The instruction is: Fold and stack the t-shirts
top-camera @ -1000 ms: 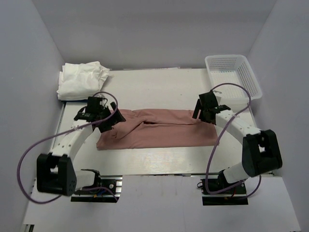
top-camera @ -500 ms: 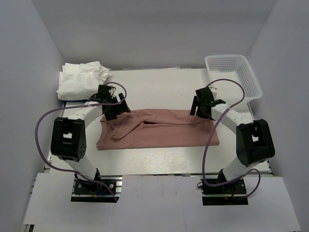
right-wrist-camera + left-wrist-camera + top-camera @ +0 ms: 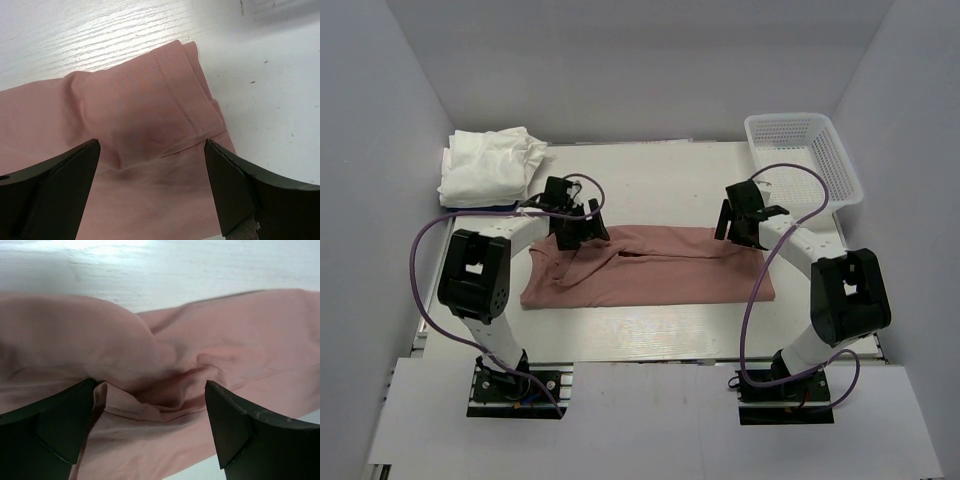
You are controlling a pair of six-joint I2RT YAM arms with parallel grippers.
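Top cam sits high behind the arm bases [image 3: 515, 385] and looks down over the whole table [image 3: 650, 330]. My left wrist cam is very close, looking down past its fingers [image 3: 50, 430] onto the bunched pink shirt [image 3: 200, 350]. Right wrist cam is equally close on a hemmed shirt corner. All three share that shirt.

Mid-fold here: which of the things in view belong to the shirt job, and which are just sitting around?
Part of the job:
dusty-pink t-shirt, lying in the centre
pile of white t-shirts, far left corner

Just lying about:
white mesh basket, far right corner
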